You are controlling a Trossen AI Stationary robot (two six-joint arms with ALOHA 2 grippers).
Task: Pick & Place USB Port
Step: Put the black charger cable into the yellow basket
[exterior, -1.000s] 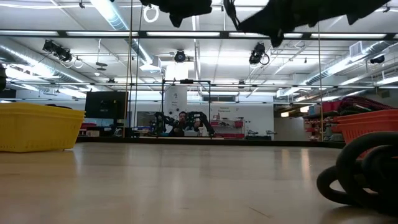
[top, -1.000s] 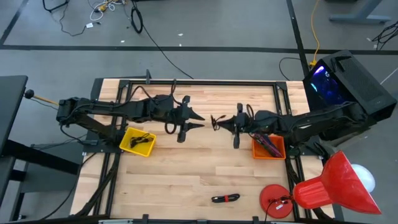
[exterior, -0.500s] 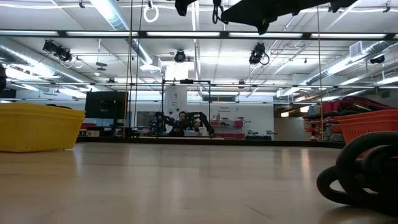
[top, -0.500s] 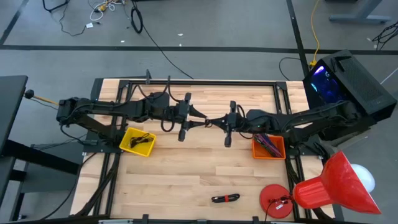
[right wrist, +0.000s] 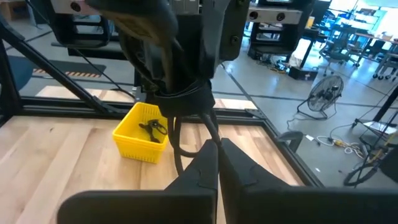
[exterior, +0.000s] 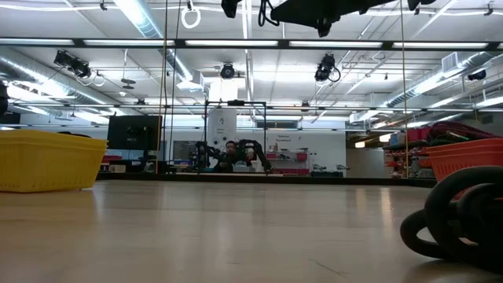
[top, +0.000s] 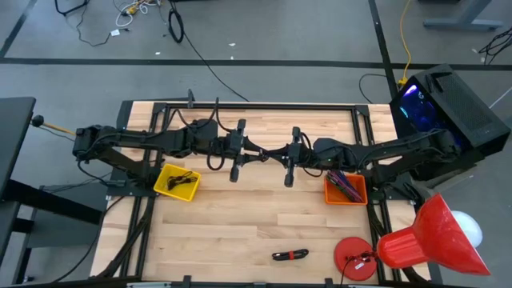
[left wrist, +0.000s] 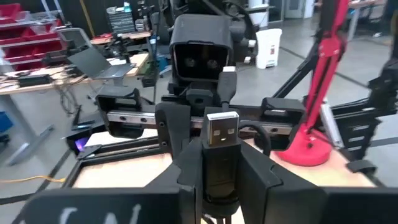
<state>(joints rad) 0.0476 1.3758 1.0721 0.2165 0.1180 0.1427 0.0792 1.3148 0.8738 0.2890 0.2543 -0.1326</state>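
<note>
Two bins — yellow bin (top: 177,182) with black cable (top: 182,181), orange bin (top: 346,189) with cables, left end effector (left wrist: 221,163) gripping USB plug (left wrist: 221,132).

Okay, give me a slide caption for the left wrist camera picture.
Left gripper holds a USB plug upright, facing the right arm's wrist camera close ahead.

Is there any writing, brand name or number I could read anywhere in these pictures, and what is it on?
None can be read.
USB plug held in the left gripper: bare metal shell with two square holes, no lettering visible.
Yellow bin and orange bin: no labels visible.
Red lamp: no marking visible.
Signs and screens in the room behind the table: too small and blurred to read.
</note>
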